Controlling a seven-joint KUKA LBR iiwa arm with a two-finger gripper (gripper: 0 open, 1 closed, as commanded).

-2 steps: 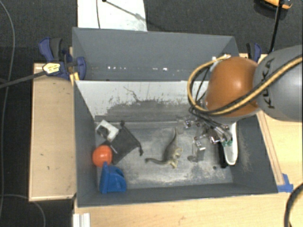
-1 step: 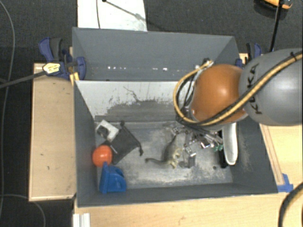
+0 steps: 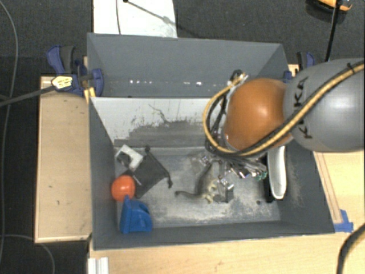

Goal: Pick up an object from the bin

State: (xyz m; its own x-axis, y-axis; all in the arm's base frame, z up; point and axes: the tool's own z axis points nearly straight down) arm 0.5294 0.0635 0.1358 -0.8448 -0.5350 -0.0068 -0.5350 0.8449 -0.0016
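Camera view. The grey metal bin [image 3: 171,67] had a scuffed, scratched floor. The grey arm [image 3: 336,119] came in from the right, its wrist under a rounded orange cover [image 3: 254,113], with yellow and black cables [image 3: 212,121] looped round the cover's left side. The gripper [image 3: 219,188] hung below the cover, low over the floor a little right of the bin's centre. It was a tangle of metal parts from this angle; could not tell whether it was open or closed, or whether it held anything.

Nearest thing: a thin dark curved strip [image 3: 187,194] lying flat on the floor just left of the gripper. Could not tell if the two touched.

To the gripper's right, near the right wall, a white oblong plastic piece [image 3: 277,173] lay lengthwise, with a narrow black piece [image 3: 266,192] just beside it on its left.

Left side of the bin, well apart from the gripper: a small white and grey block [image 3: 128,155] at the back, a flat black sheet-like piece [image 3: 149,173] just beside it, an orange ball [image 3: 122,188] touching the sheet's lower left edge, and a crumpled blue lump [image 3: 135,217] in front of the ball, at the near left corner.
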